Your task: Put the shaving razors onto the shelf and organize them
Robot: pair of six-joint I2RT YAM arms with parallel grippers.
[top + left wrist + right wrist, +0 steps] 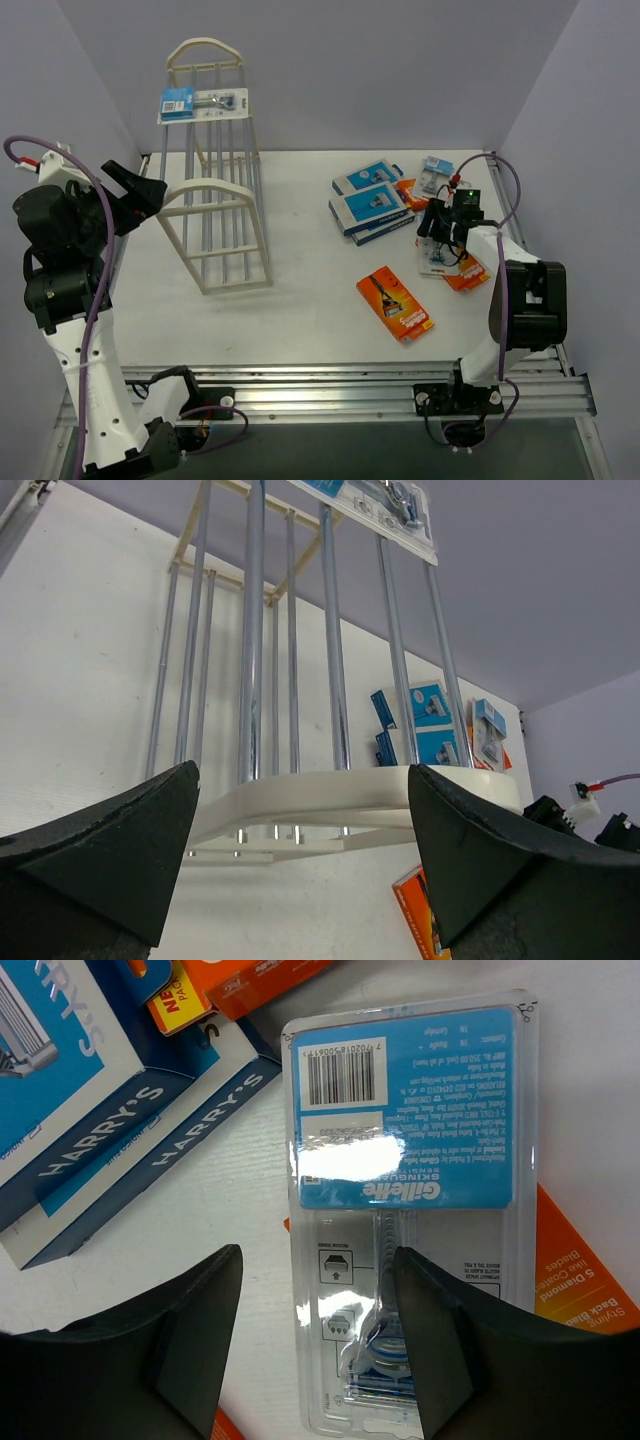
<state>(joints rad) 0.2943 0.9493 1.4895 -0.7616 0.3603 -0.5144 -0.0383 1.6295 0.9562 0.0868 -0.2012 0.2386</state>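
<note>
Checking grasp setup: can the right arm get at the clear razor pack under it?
Probably yes. The right claw is open above the razor pack, and nothing covers it. The pack lies flat, partly on an orange box, so catching an edge may be fiddly.

The left end effector (300, 865) is held raised on a bent arm, fingers spread wide; the right end effector (318, 1350) is pointed downward, fingers likewise parted.

A robotics test cell — plain violet-grey walls (400, 70) are enclosing a white table (310, 250), with arm bases (458, 398) sitting on aluminium rails (330, 390).
</note>
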